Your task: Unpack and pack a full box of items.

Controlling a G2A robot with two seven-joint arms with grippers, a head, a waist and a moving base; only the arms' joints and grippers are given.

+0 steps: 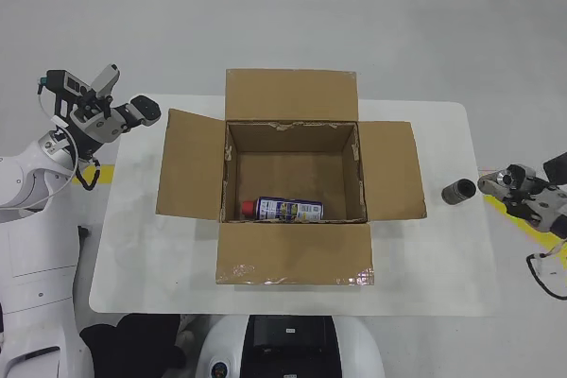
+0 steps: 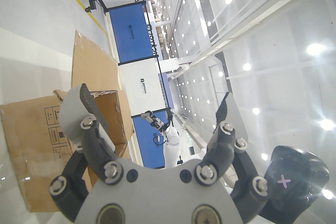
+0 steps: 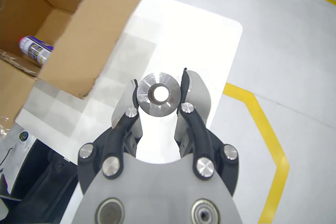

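**Unpacking is judged done; repacking is under way.**
A short grey metal cylinder (image 3: 159, 94) is clamped in the right gripper (image 3: 159, 88) over the white table (image 1: 435, 265), beside the open brown cardboard box (image 1: 293, 94). One blue-and-white spray can (image 1: 288, 209) lies inside the box. The left gripper (image 2: 155, 93) is spread, empty.

A box flap (image 3: 89, 41) hides part of the spray can (image 3: 35, 49).

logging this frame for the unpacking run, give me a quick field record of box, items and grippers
box: open, flaps spread, on the table
spray can: lying on its side inside box, by near wall
metal cylinder: outside box, held near table's right edge
right gripper: shut on metal cylinder
left gripper: open, empty, over table's far left corner
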